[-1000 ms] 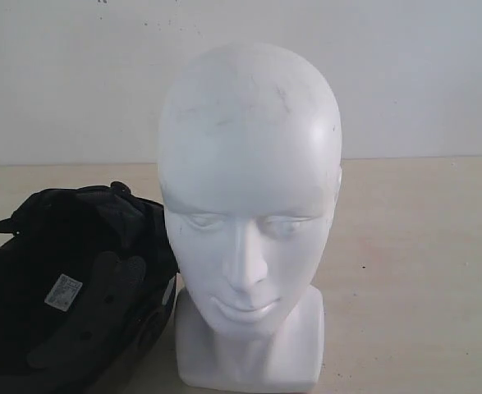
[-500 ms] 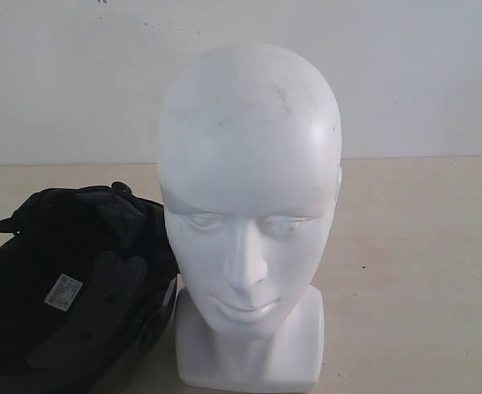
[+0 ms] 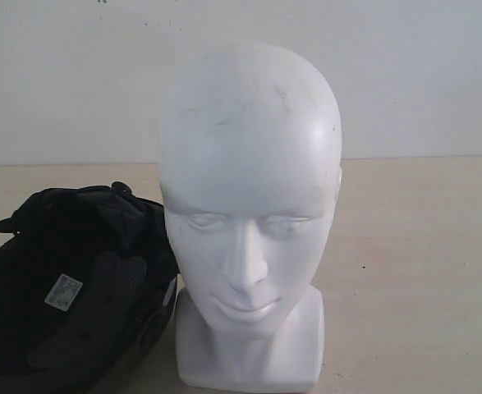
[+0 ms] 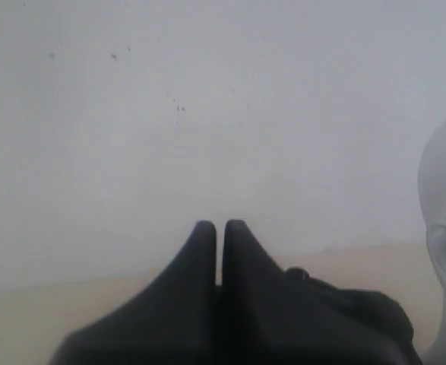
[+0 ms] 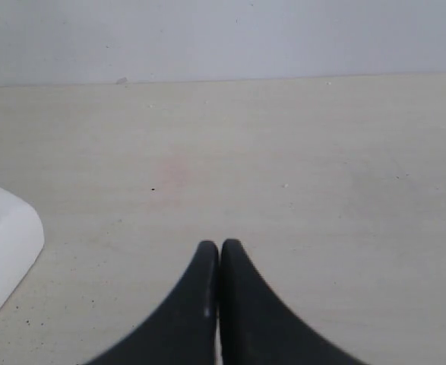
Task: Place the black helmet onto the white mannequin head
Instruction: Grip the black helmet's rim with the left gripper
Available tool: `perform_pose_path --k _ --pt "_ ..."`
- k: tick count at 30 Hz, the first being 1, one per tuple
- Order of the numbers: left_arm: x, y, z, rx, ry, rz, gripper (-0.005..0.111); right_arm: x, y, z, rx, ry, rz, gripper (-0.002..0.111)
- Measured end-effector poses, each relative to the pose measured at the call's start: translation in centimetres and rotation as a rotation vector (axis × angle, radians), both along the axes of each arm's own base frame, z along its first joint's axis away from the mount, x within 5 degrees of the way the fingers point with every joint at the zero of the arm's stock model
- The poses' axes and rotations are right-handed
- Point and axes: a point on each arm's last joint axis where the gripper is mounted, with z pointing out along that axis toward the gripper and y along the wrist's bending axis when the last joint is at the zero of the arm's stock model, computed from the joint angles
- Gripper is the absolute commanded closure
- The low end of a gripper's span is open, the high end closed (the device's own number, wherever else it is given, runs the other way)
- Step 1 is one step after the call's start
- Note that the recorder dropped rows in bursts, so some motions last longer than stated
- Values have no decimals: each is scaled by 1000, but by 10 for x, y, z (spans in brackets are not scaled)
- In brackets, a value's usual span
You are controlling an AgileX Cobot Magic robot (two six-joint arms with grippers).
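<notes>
Pale table [image 3: 413, 263] meets a plain white wall [image 3: 421, 74]. The helmet [image 3: 68, 287] lies lining-up at lower left, just beside the head [image 3: 249, 189] standing upright at centre. The left gripper [image 4: 219, 228] and right gripper [image 5: 219, 247] are both pressed together, empty.

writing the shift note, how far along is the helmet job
Nothing done yet: the matte black open-face helmet lies lining-up on the pale table, beside the bare glossy white mannequin head. Nothing in hand: both pairs of jaws are shut and empty. Left: grasp, lift, turn over, seat it.
</notes>
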Motion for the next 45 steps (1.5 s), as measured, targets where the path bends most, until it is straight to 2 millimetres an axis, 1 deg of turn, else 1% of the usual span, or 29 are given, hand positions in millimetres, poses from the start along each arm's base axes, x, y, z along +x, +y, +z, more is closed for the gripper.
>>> perform_pose_path --k 3,7,11,17,19,23,26,27,28,29,30,31,32,33,34,35,37,38,41,43,45 --pt "10 -1 14 4 122 -5 102 0 0 0 0 0 0 108" --pt "25 -2 17 7 213 -6 102 0 0 0 0 0 0 108" --pt "31 -2 17 7 220 -5 102 0 0 0 0 0 0 108" --pt "31 -2 19 6 194 -4 102 0 0 0 0 0 0 108" --pt "32 -2 24 6 198 -4 102 0 0 0 0 0 0 108" --pt "37 -3 50 12 267 -10 102 0 0 0 0 0 0 108" --pt "45 -5 76 40 414 -29 102 0 0 0 0 0 0 108" --pt "49 -6 80 49 488 -44 102 0 0 0 0 0 0 108" --pt "53 -10 97 56 570 -92 102 0 0 0 0 0 0 108" --pt "57 -14 104 57 643 -134 102 0 0 0 0 0 0 108" --pt "64 -22 119 70 726 -234 102 0 0 0 0 0 0 108" --pt "66 -26 127 79 745 -283 102 0 0 0 0 0 0 108" --pt "74 -32 137 89 819 -360 102 0 0 0 0 0 0 108" --pt "80 -34 140 87 846 -380 102 0 0 0 0 0 0 108" --pt "96 -35 141 80 889 -396 102 0 0 0 0 0 0 108" --pt "106 -38 140 78 912 -408 102 0 0 0 0 0 0 108" --pt "123 -46 128 100 983 -446 102 0 0 0 0 0 0 108" --pt "128 -52 122 128 1017 -467 102 0 0 0 0 0 0 108" --pt "130 -64 113 186 1076 -459 102 0 0 0 0 0 0 108" --pt "127 -76 102 232 1124 -469 102 0 0 0 0 0 0 108" --pt "127 -95 85 248 1177 -499 102 0 0 0 0 0 0 108"
